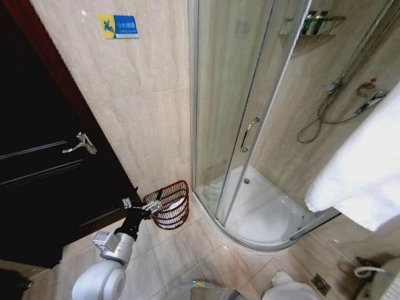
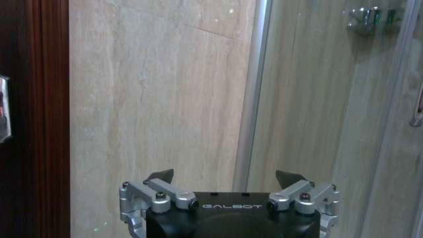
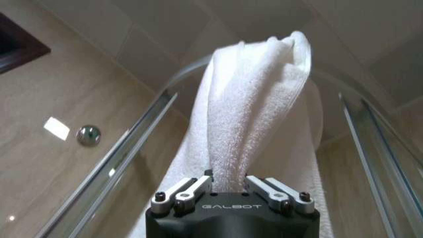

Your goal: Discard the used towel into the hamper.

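The hamper (image 1: pixel 167 204), a small dark red wire basket, stands on the floor tiles in the corner between the wall and the shower cabin. Something white shows inside it. My left gripper (image 1: pixel 145 210) points level at the wall, well above the hamper. In the left wrist view the left gripper (image 2: pixel 225 177) is open with nothing between its fingers, facing the beige wall. A white towel (image 3: pixel 258 99) rises in a bunched fold out of my right gripper (image 3: pixel 229 182), which is shut on it. In the head view the towel (image 1: pixel 369 169) hangs large at the right edge.
A dark wooden door (image 1: pixel 44 175) with a metal handle (image 1: pixel 80 144) fills the left. The curved glass shower cabin (image 1: pixel 250 134) with its white tray (image 1: pixel 262 212) stands to the right of the hamper. A floor drain (image 1: pixel 320 282) lies at the lower right.
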Available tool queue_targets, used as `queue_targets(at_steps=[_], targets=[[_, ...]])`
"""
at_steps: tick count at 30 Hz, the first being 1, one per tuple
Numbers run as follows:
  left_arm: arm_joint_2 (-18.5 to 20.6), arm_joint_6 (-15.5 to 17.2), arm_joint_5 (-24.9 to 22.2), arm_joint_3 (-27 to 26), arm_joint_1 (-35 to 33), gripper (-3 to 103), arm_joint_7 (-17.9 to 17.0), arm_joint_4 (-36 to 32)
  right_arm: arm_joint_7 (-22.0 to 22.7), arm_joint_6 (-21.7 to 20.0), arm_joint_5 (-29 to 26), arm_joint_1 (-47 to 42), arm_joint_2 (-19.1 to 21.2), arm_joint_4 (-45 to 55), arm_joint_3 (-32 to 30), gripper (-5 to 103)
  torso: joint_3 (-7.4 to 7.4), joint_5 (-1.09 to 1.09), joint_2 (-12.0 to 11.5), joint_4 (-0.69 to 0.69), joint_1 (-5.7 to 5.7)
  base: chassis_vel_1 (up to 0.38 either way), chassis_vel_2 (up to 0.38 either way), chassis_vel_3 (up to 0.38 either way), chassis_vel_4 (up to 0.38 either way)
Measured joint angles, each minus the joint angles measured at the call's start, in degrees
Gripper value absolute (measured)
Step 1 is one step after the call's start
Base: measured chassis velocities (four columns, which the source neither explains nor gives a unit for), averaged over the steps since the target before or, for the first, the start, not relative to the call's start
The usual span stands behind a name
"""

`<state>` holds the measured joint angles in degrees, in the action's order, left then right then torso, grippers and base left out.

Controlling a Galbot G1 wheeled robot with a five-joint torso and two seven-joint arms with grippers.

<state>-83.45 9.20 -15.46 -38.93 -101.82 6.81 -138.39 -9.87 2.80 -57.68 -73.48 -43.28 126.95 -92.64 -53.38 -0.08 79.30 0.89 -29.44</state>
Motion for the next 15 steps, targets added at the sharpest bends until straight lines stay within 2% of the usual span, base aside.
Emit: queue_targets(at_steps=[1,3,5,6,9,15], targets=[[0.0,0.0,0.0,0.0,0.0,100,0.0,0.0,0.0,0.0,0.0,0.0,0.0,0.0,0.0,9,0.0,0.0,0.0,0.0,0.0,0.0,0.0,0.0,0.0],[0.0,0.0,0.0,0.0,0.0,100,0.0,0.0,-1.88,2.93,1.26,-4.44,-4.59,1.2,0.3,9,0.0,0.12,-0.01,0.0,0.0,0.0,0.0,0.0,0.0],[-0.01,0.0,0.0,0.0,0.0,100,0.0,0.0,-3.12,4.95,2.66,-6.73,-8.03,1.47,1.4,9,-0.01,0.12,0.0,0.0,0.0,0.0,0.0,0.0,0.0],[-0.01,0.0,0.0,0.0,0.0,100,0.0,0.0,-3.12,4.95,2.66,-6.73,-8.03,1.47,1.4,9,-0.01,0.12,0.0,0.0,0.0,0.0,0.0,0.0,0.0],[-0.01,0.0,0.0,0.0,0.0,100,-0.01,0.0,-4.22,7.79,4.9,-8.6,-11.94,1.65,4.3,9,-0.01,0.08,0.0,0.0,0.0,0.0,0.0,0.0,0.0],[-0.01,0.0,0.0,0.0,0.0,100,-0.01,0.0,-6.19,11.16,9.43,-9.46,-15.4,0.21,9.09,9,-0.01,0.04,0.0,0.01,0.0,0.0,0.0,0.0,0.0]])
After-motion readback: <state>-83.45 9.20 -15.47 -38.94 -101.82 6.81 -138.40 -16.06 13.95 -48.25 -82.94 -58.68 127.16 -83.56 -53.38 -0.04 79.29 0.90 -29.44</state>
